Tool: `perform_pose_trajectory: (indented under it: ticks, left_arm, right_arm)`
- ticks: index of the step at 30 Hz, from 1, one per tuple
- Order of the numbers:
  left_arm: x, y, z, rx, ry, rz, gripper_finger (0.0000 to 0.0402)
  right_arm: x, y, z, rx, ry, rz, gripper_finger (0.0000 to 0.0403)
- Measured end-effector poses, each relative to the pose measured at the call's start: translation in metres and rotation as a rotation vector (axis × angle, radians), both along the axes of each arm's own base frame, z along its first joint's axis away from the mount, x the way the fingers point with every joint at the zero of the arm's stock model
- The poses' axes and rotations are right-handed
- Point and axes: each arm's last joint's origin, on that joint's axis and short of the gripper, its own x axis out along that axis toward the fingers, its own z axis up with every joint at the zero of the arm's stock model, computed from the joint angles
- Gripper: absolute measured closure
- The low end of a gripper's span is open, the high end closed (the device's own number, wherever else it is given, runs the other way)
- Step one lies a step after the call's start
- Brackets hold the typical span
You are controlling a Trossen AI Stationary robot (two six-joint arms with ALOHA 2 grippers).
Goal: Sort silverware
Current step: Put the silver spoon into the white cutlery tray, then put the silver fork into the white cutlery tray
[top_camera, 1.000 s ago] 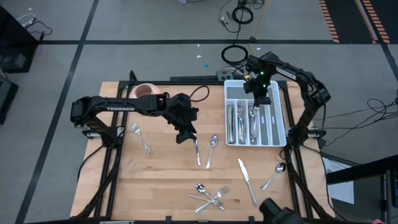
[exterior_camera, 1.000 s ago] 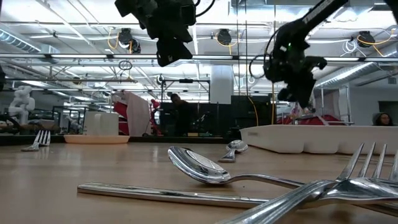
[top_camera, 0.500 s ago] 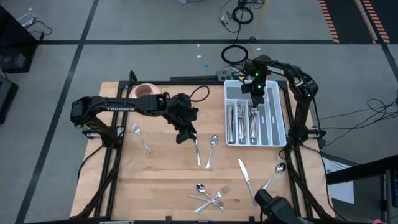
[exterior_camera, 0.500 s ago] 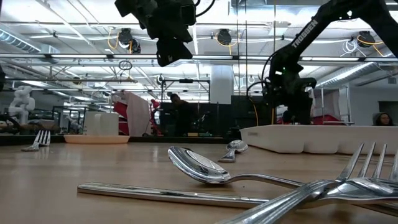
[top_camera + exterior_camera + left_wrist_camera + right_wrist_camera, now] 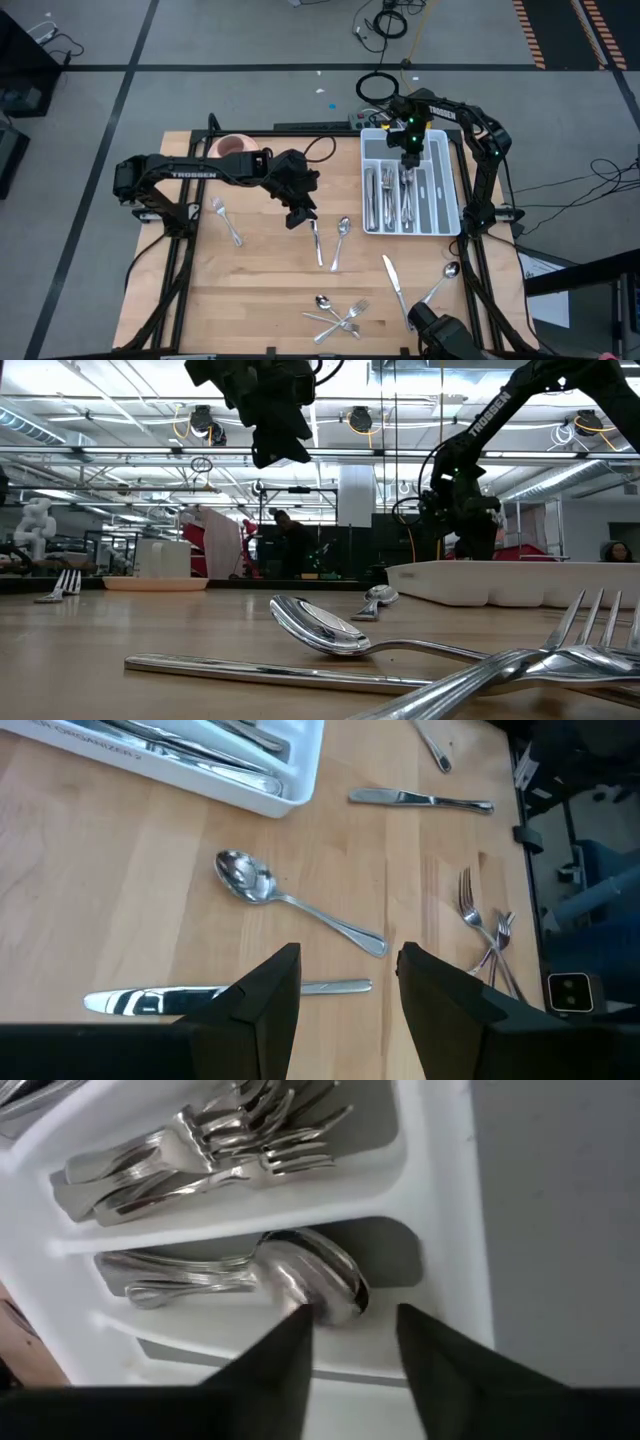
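While the left gripper (image 5: 297, 214) hangs above the middle of the light wooden table (image 5: 260, 290), its jaws stand apart and hold nothing. Under it lie a shiny silver table knife (image 5: 225, 997) and a shiny silver metal spoon (image 5: 295, 907), side by side, near the white plastic divided tray (image 5: 452, 190).

The right gripper (image 5: 410, 157) is low over the far end of this tray. Its jaws are apart and empty, and just in front of them a silver spoon (image 5: 300, 1280) rests in a compartment, on top of other spoons. The next compartment holds a stack of silver forks (image 5: 215, 1155) (their prongs point to the far end wall).

The rest of the silverware is spread over the table. One fork (image 5: 226, 220) lies alone near the left edge. A knife (image 5: 397, 288) and a spoon (image 5: 440, 283) lie in front of the tray. A small heap of forks with one spoon (image 5: 338, 315) lies at the near edge. A pink bowl (image 5: 236, 146) stands at the far left corner.
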Motion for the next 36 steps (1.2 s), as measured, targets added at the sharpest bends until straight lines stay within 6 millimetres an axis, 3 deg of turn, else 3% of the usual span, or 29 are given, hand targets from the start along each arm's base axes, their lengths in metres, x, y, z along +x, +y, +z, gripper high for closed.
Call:
perform_pose_trajectory:
  ticks: [6, 10, 16, 21, 25, 30, 36]
  left_arm:
    - [0.000, 0.000, 0.000, -0.004, 0.004, 0.012, 0.0230]
    - [0.000, -0.002, -0.001, -0.049, 0.045, 0.124, 0.0230]
    - [-0.004, -0.002, 0.010, 0.061, 0.059, 0.245, 0.0230]
    - [-0.025, 0.002, 0.059, 0.138, 0.033, 0.313, 0.0231]
    - [-0.063, -0.007, 0.080, 0.338, 0.208, 0.188, 0.0231]
    - [-0.105, -0.028, 0.067, 0.396, 0.526, 0.006, 0.0231]
    - [-0.130, -0.066, 0.016, 0.411, 0.778, -0.210, 0.0231]
  right_arm:
    - [0.000, 0.003, 0.009, -0.020, -0.018, -0.007, 0.0198]
    - [0.002, 0.008, 0.039, -0.109, -0.079, 0.011, 0.0191]
    - [0.007, 0.030, 0.127, -0.327, -0.233, -0.011, 0.0190]
    - [-0.003, 0.080, 0.210, -0.491, -0.478, 0.015, 0.0190]
    - [-0.023, 0.124, 0.254, -0.585, -0.629, -0.013, 0.0190]
    - [-0.053, 0.170, 0.279, -0.599, -0.722, -0.070, 0.0190]
    - [-0.074, 0.202, 0.290, -0.564, -0.789, -0.126, 0.0190]
